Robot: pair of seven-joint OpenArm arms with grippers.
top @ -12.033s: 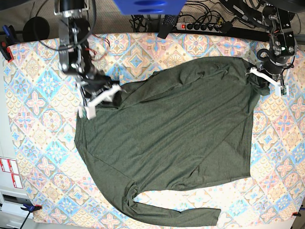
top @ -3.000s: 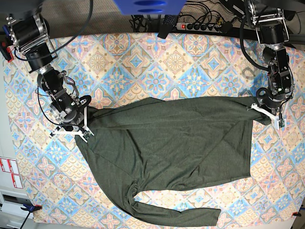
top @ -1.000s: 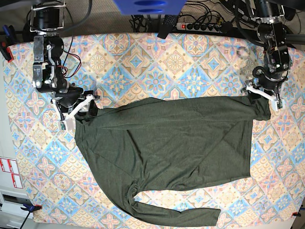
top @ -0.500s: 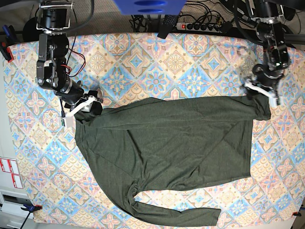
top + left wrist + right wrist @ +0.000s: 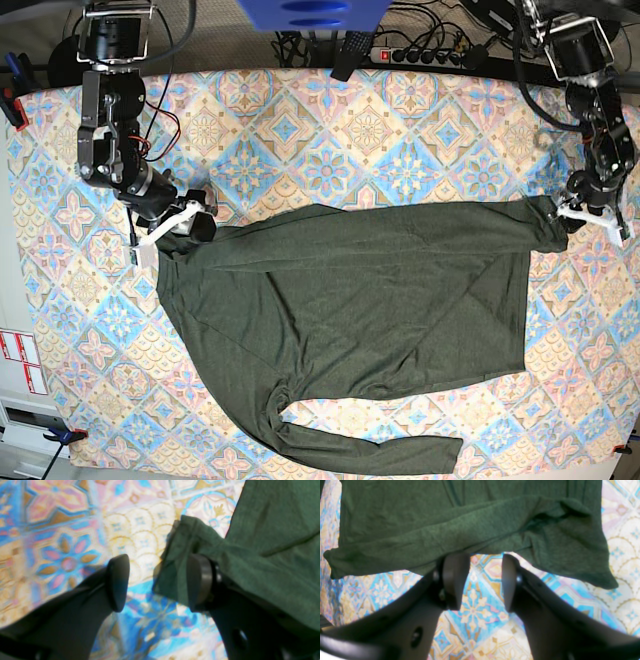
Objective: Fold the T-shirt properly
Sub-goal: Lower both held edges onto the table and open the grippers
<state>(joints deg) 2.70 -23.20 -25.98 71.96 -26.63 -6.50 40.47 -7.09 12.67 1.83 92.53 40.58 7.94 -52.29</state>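
T-shirt (image 5: 350, 310) lies flat between both low, open claws.

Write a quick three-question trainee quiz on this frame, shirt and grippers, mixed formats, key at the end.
1. True or false: the left gripper is shut on the T-shirt.
2. In the base view, one long sleeve lies along which table edge? A) bottom B) top C) left
3. What shows between the right gripper fingers?

Key
1. False: jaws open, shirt corner draped against one finger.
2. A
3. Only the patterned tablecloth; the shirt's folded edge lies just beyond the tips.
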